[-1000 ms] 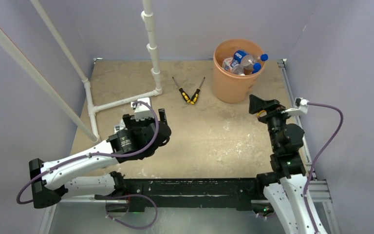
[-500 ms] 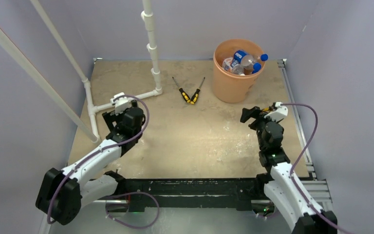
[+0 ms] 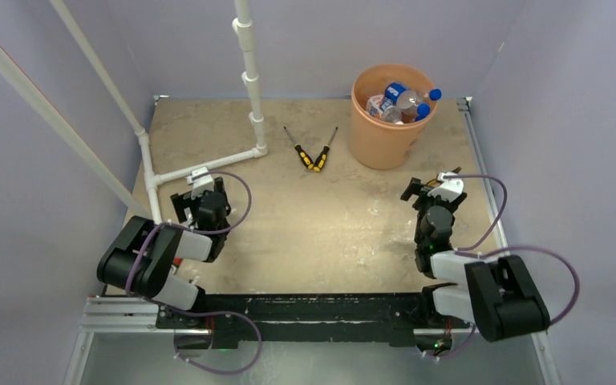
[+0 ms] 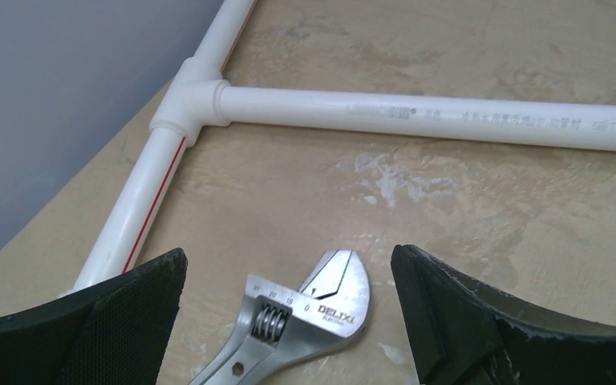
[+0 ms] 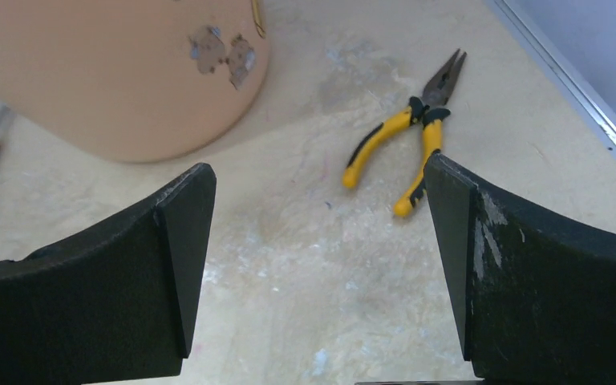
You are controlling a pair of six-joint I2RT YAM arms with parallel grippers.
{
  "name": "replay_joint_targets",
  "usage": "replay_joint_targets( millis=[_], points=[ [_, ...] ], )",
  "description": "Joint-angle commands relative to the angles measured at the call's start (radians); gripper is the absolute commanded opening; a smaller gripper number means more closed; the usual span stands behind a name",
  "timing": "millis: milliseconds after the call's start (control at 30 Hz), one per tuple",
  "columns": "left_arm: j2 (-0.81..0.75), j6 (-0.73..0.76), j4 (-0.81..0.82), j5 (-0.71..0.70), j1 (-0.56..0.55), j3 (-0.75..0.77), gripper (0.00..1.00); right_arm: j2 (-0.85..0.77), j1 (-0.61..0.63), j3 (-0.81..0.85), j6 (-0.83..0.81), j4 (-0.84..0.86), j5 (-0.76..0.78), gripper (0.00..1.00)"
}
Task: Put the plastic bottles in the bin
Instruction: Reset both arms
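Note:
Several plastic bottles (image 3: 402, 100) with blue caps lie inside the orange bin (image 3: 369, 136) at the far right of the table; the bin's wall (image 5: 112, 80) fills the upper left of the right wrist view. No bottle shows on the table. My left gripper (image 3: 199, 195) sits low at the left with its jaws wide open (image 4: 289, 263) over a metal wrench head (image 4: 321, 309), holding nothing. My right gripper (image 3: 422, 192) is on the near side of the bin, its jaws open (image 5: 318, 172) over bare table.
A white pipe frame (image 3: 208, 165) rises from the left and back of the table, and its tee and crossbar (image 4: 417, 117) lie just beyond the left gripper. Two yellow-and-black tools (image 3: 314, 152) lie left of the bin. Yellow-handled pliers (image 5: 413, 140) lie ahead of the right gripper.
Both arms have folded back toward their bases. The left gripper swung from mid-table to the left, near the pipe. The right gripper drew back and lower. Both stayed open.

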Motion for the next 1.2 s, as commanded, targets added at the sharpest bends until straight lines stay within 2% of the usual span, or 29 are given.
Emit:
replay_joint_targets(
  millis=[0,100,133,200,233,300,333,400,500,600,667,767,1167],
  points=[
    [0.103,0.129,0.329,0.075,0.025,0.037,0.99,0.142,-0.004,-0.032,-0.158,0.457,-0.002,0.99],
    [0.184,0.146,0.404,0.08,0.038,0.047,0.99,0.239,-0.009,0.007,-0.097,0.491,-0.011,0.99],
    [0.201,0.163,0.365,0.107,0.038,0.079,0.99,0.296,-0.011,0.018,-0.101,0.526,-0.032,0.99],
    [0.199,0.153,0.189,0.155,0.045,0.158,0.99,0.405,-0.014,0.048,-0.17,0.592,-0.113,0.99],
    [0.214,0.168,0.218,0.156,0.046,0.159,0.99,0.439,-0.014,0.055,-0.201,0.65,-0.111,0.99],
    [0.208,0.156,0.2,0.156,0.047,0.159,0.99,0.403,-0.015,0.098,-0.108,0.483,-0.056,0.99],
    [0.199,0.149,0.216,0.151,0.049,0.147,0.99,0.409,-0.026,0.107,-0.094,0.471,-0.044,0.99],
    [0.179,0.131,0.351,0.155,0.064,0.067,0.99,0.415,-0.042,0.11,-0.094,0.488,-0.045,0.99],
    [0.158,0.11,0.404,0.28,0.091,-0.007,0.99,0.42,-0.043,0.104,-0.101,0.499,-0.044,0.99],
    [0.23,0.13,0.515,0.287,0.096,-0.012,0.99,0.42,-0.043,0.099,-0.113,0.523,-0.039,0.99],
    [0.217,0.107,0.443,0.307,0.113,0.011,0.99,0.423,-0.043,0.102,-0.114,0.523,-0.04,0.99],
    [0.216,0.1,0.457,0.324,0.124,0.005,0.99,0.418,-0.049,0.116,-0.086,0.47,-0.049,0.99],
    [0.215,0.1,0.463,0.325,0.124,0.002,0.99,0.417,-0.049,0.106,-0.098,0.499,-0.048,0.99]
  ],
)
